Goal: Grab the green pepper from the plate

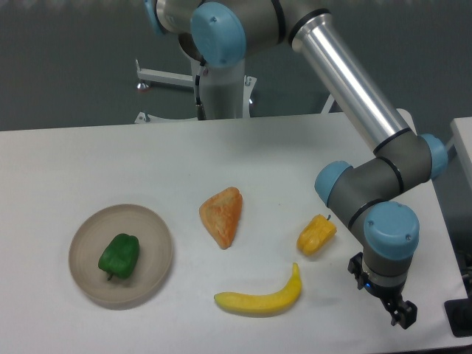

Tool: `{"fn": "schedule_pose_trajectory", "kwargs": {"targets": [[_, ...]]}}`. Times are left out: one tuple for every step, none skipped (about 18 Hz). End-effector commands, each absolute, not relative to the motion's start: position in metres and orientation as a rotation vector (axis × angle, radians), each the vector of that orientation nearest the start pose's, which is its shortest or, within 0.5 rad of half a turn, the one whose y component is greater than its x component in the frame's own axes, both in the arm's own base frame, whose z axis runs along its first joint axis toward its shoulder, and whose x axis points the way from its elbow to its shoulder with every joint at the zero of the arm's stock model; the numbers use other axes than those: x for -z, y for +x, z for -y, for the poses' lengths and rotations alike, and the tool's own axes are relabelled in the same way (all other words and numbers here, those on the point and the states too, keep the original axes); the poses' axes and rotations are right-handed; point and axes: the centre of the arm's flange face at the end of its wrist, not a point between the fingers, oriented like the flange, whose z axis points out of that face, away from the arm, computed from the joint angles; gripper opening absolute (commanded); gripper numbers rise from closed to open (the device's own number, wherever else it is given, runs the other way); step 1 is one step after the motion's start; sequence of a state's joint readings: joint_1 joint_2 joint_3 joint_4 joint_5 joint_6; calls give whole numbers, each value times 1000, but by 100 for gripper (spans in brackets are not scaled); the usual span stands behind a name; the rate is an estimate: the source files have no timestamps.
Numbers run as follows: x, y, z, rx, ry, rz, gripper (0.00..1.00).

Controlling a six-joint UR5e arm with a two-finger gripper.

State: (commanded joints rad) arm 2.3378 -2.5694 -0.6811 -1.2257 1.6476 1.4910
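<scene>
The green pepper (119, 256) lies on the round beige-grey plate (151, 228) at the front left of the table, a little left of the plate's middle. My gripper (400, 315) hangs at the front right corner of the table, far to the right of the plate and pepper. Only its dark fingertips show below the wrist, and they are open. Nothing shows between them.
An orange wedge-shaped item (223, 215) lies right of the plate. A banana (262, 297) lies near the front edge. A yellow-orange pepper (316, 234) lies just left of the arm's wrist. The arm's base stands at the back.
</scene>
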Motion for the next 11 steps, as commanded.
{"fn": "schedule_pose_trajectory", "kwargs": {"targets": [[-274,-511,-711,-373,-2891,-1081,100],[-275,-511,-711,-374,-2890,-1076,100],[-276,-511,-711,-377,-2892,-1071,100],[-277,-510,-711,-377,-2895,-1060,100],[-278,-509,-712,-377,-2895,-1059,100],[-280,-506,-713,-376,-2891,-1058,100],[-282,-503,-713,-370,-2894,-1047,100],[-286,-497,-713,-363,-2902,-1023,100],[-290,-492,-713,-358,-2909,-994,100],[-295,-484,-714,-352,-2910,-963,100],[-302,-476,-713,-337,-2907,-925,100]]}}
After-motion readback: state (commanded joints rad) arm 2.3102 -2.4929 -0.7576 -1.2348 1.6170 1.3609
